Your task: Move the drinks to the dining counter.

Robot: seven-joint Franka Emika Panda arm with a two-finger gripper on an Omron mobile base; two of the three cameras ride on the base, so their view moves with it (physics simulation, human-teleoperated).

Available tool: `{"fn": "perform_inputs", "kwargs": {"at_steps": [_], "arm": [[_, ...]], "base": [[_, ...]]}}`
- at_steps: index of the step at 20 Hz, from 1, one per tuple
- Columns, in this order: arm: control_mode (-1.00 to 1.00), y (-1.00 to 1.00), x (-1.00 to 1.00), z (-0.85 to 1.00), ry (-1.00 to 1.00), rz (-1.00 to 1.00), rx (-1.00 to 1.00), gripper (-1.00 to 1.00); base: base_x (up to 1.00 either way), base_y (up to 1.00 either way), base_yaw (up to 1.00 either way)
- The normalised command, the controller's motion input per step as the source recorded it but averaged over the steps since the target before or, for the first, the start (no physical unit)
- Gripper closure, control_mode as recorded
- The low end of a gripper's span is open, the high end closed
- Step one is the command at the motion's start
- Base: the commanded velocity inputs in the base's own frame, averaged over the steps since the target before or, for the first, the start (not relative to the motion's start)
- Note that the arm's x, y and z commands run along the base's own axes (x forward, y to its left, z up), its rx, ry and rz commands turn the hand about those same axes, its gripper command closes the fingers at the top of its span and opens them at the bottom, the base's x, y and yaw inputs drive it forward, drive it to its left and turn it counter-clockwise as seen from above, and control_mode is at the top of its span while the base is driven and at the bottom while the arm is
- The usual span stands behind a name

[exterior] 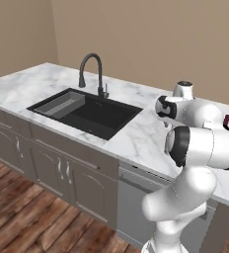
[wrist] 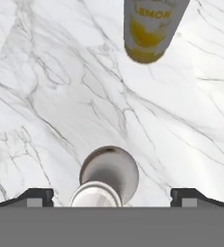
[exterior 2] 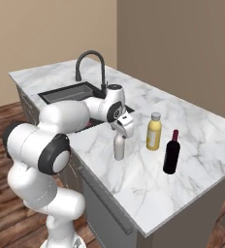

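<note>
The gripper (exterior 2: 120,131) stands spread wide above the small beige-grey bottle (exterior 2: 119,147), both fingertips (wrist: 36,197) clear of its white cap. That bottle stands upright on the dining counter (exterior 2: 192,126), near the yellow juice bottle (exterior 2: 153,131) and dark red-brown bottle (exterior 2: 171,152). Best to lift straight up, so neither finger tips it.

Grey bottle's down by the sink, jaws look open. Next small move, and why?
Probably lift the gripper straight up, clear of the grey bottle. The fingertips stand wide on either side of its cap, not touching, and the bottle stands upright on the counter beside the juice bottle and the dark bottle. All three drinks look delivered, so a vertical retreat should avoid tipping it.
</note>
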Motion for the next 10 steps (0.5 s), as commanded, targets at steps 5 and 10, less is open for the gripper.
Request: {"fn": "perform_inputs", "kwargs": {"at_steps": [5, 10], "arm": [[-1.0, 0.0, 0.0, 0.38, 0.0, 0.0, 0.02, -1.0], [-1.0, -0.02, -0.35, 0.83, 0.0, 0.01, 0.03, -1.0]], "base": [[0.0, 0.0, 0.0], [0.0, 0.0, 0.0]]}}
